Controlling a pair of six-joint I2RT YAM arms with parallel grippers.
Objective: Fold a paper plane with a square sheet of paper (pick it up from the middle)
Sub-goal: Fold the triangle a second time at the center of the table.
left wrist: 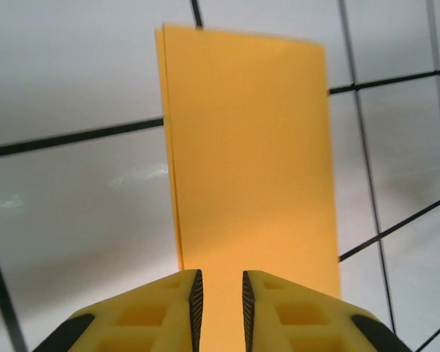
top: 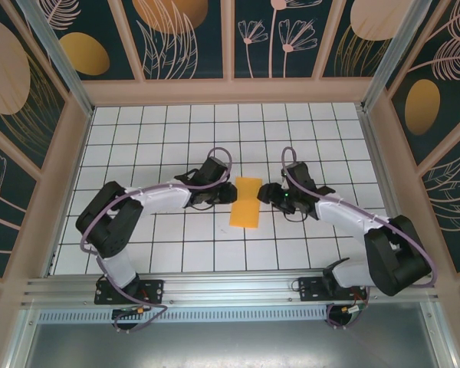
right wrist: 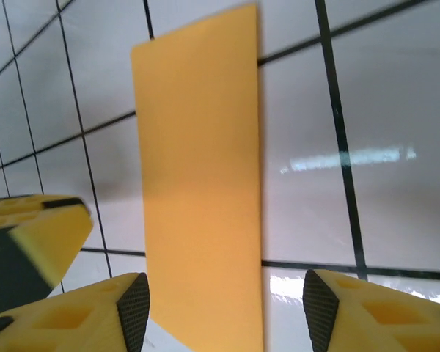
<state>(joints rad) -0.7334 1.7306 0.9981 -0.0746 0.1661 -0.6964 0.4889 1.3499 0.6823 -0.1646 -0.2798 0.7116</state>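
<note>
The square sheet of paper [top: 245,202] lies flat on the white grid table, folded into a narrow orange-yellow rectangle about two tiles long. My left gripper [top: 226,193] is at its left edge. In the left wrist view the paper [left wrist: 249,161] stretches away from the left gripper [left wrist: 219,293], whose jaws stand a narrow gap apart with the paper showing in the gap. My right gripper [top: 267,193] is at the paper's right edge. In the right wrist view the right gripper [right wrist: 226,301] stands wide open over the paper [right wrist: 202,191], with nothing gripped.
The gridded table [top: 169,130] is boxed in by patterned walls [top: 31,153] on three sides. A metal rail [top: 230,287] runs along the near edge by the arm bases. A yellow finger of the left gripper [right wrist: 29,235] shows at the left of the right wrist view.
</note>
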